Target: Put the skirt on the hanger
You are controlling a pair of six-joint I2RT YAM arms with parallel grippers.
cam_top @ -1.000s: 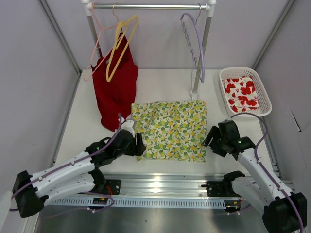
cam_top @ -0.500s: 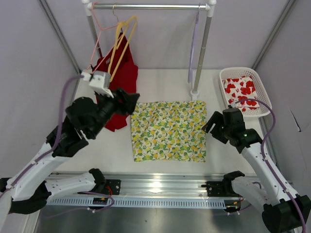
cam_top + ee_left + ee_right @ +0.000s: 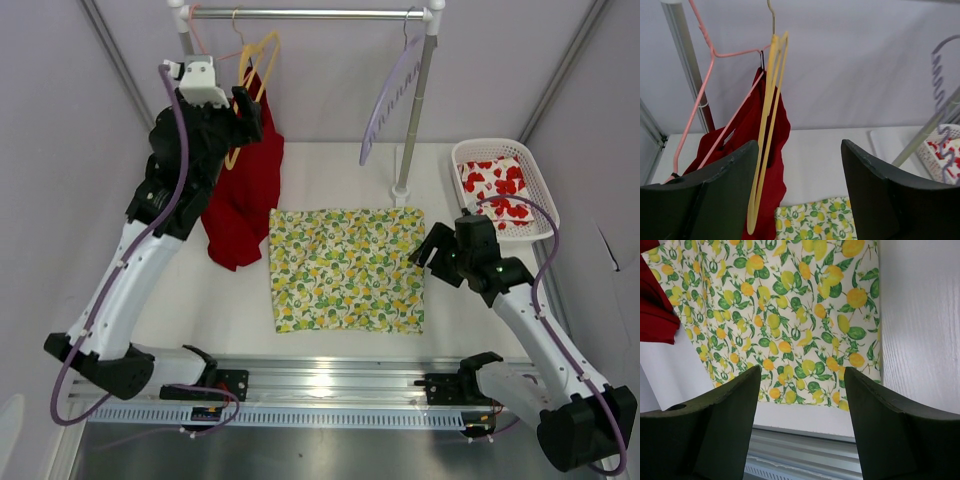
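Skirt (image 3: 347,268) lies flat and spread in the middle of the top view, on the white counter (image 3: 330,165), and it touches neither arm. The hanger (image 3: 250,75) hangs by its hook from the rail (image 3: 310,14) in the upper left of that view, in front of a red garment (image 3: 240,190) and next to a thin pink hanger (image 3: 195,50).

The left gripper (image 3: 250,115) is raised up to the hanger, and its fingers are apart with nothing between them. In the left wrist view the hanger (image 3: 765,140) hangs edge-on close to the left finger (image 3: 715,195); I cannot tell if they touch.

The right gripper (image 3: 428,262) is low at the right edge of the skirt, right of centre. It is also spread wide and holds nothing; the right wrist view shows the lemon print (image 3: 790,315) beyond its fingers.

A lavender hanger (image 3: 385,110) hangs tilted from the right end of the rail. A white basket (image 3: 540,190) at the right edge holds a white cloth with red flowers (image 3: 497,190).
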